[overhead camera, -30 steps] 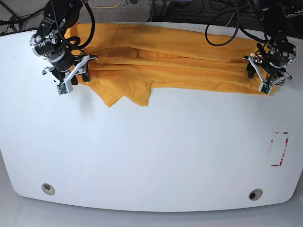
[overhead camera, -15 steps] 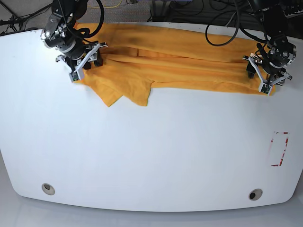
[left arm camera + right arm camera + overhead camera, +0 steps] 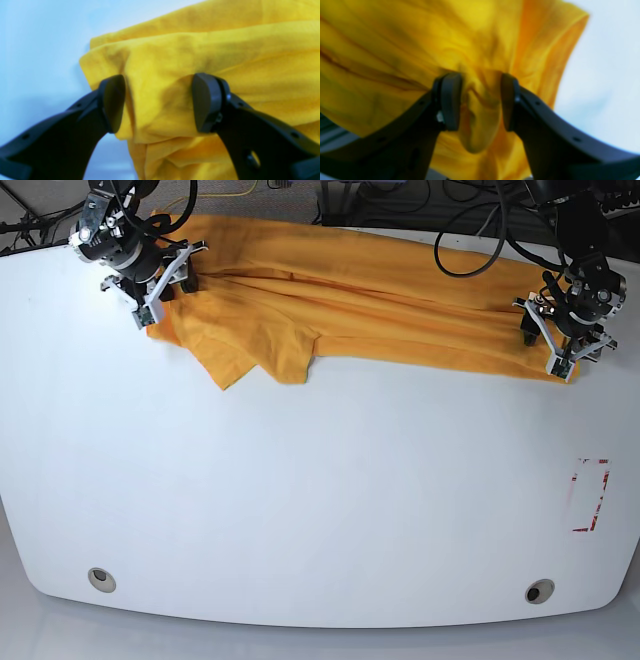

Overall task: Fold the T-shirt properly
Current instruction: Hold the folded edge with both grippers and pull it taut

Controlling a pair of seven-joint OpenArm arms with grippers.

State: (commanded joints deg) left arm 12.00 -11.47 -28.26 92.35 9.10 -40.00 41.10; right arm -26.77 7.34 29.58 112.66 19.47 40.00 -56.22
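Between each claw's pads, right claw (image 3: 476,101) narrow and left claw (image 3: 160,103) wider, bunches the soft, limp orange-yellow cotton T-shirt (image 3: 400,300), best gripped at its ends.

My orange-yellow T-shirt (image 3: 380,300) lies bunched in a long wrinkled band along the table's far edge, one sleeve flopping nearward at left.
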